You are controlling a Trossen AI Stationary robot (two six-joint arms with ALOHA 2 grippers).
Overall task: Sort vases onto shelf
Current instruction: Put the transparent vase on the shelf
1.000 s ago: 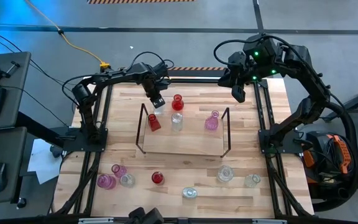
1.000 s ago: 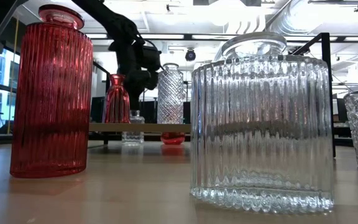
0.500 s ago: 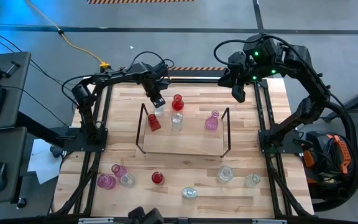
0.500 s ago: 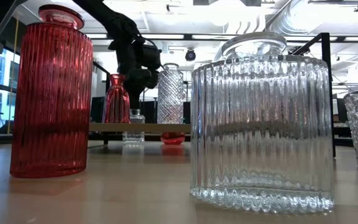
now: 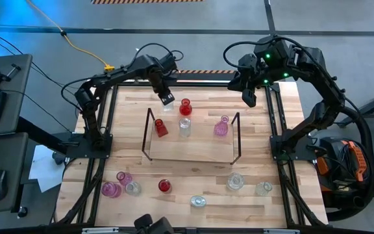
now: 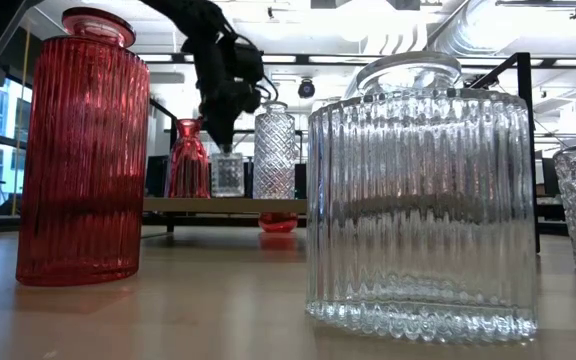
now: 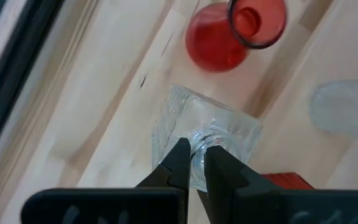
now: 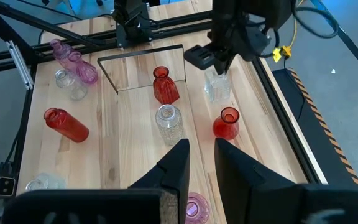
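overhead, left gripper [image 5: 167,99] pinching a small clear square vase [image 7: 205,143] by its neck, vase mostly hidden there, right gripper [image 5: 249,99] empty, slightly parted

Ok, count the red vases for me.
3 red vases: one on the shelf, left end; one just behind it; one near the front edge. None seems hidden.

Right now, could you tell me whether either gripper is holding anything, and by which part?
The left gripper holds a small clear square vase by the rim of its neck, lifted off the table. The right gripper holds nothing.
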